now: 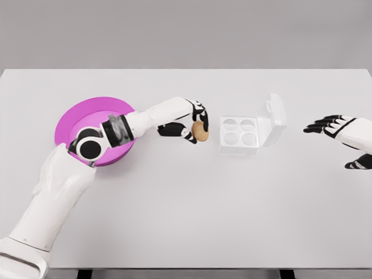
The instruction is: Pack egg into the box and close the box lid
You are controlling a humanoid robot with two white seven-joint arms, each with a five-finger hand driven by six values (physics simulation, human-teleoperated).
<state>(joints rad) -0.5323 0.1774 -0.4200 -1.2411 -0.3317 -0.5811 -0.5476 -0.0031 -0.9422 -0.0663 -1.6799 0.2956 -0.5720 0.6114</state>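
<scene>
Nearest, entering at the lower left: the white jointed left arm, its elbow raised over the shallow round magenta bowl (75,116), forearm stretched toward the middle of the plain white table (186,221).

Next — the left hand (187,121), black-fingered, palm turned down and somewhat inward, fingers curled about the small tan-brown egg (200,131). The egg sat pinched between the fingertips, showing at the hand's right edge, held just above or at the table surface; which of the two could not be told. It lay just beside the box, not yet over it.

Handling note on the egg: judged light, rigid, smooth-shelled and brittle; likely to slip under a loose pinch and to crack under a hard one. Best taken across its narrow waist with opposed fingertips, moderate pressure, and set down rather than dropped.

Beyond it, to the right — the clear plastic four-cup egg box (238,135), all four round cups showing vacant, its hinged lid (276,116) standing open and tilted back on the far right side.

Farther right: the right hand (334,126), arm coming in from the right edge, fingers spread and relaxed, holding nothing, hovering well apart from the box.

Farthest: the table's rear edge against a plain grey backdrop.
</scene>
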